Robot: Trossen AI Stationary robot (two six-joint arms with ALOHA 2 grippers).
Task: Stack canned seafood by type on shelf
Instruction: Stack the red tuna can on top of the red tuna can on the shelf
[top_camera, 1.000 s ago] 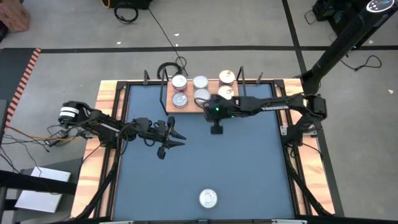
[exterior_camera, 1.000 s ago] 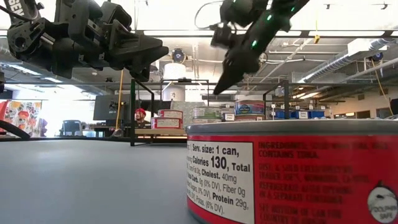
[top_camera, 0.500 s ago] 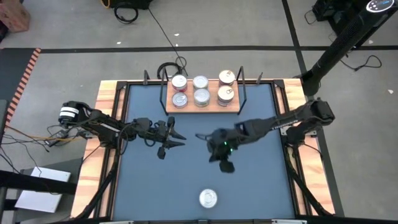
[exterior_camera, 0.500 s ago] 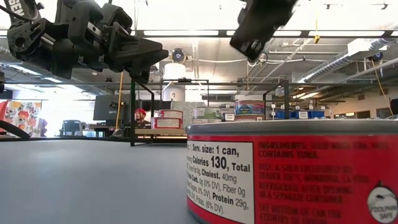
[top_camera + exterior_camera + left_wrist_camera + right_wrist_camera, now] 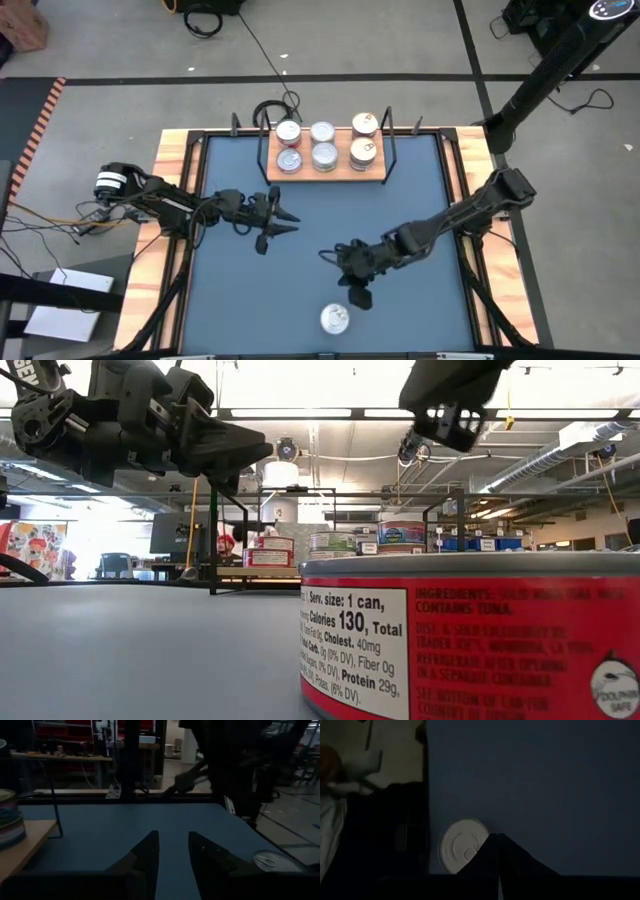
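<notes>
High view first: my right gripper [image 5: 359,297] has swung away from the light wooden shelf board [image 5: 325,172] at twelve o'clock, where it was a second ago, and now hangs well above the blue table top [image 5: 420,190], just short of the lone round tin with the shiny silver lid [image 5: 334,320] at six o'clock. More small tins [image 5: 324,156] sit on that shelf in six spots, some of them stacked. My left gripper [image 5: 277,225] has not moved; it waits at nine o'clock, part open and empty.

Low view: that lone tin [image 5: 470,635] fills the front, and its side is red with a white label. My right arm is up high above it.

Left wrist view: my two dark fingers [image 5: 150,851] stand a little apart with nothing between them.

Right wrist view: my fingers [image 5: 492,852] are pressed together, holding nothing, and the silver lid [image 5: 457,845] lies just past them.

I think I am going for this last tin next, so I must open up first.
</notes>
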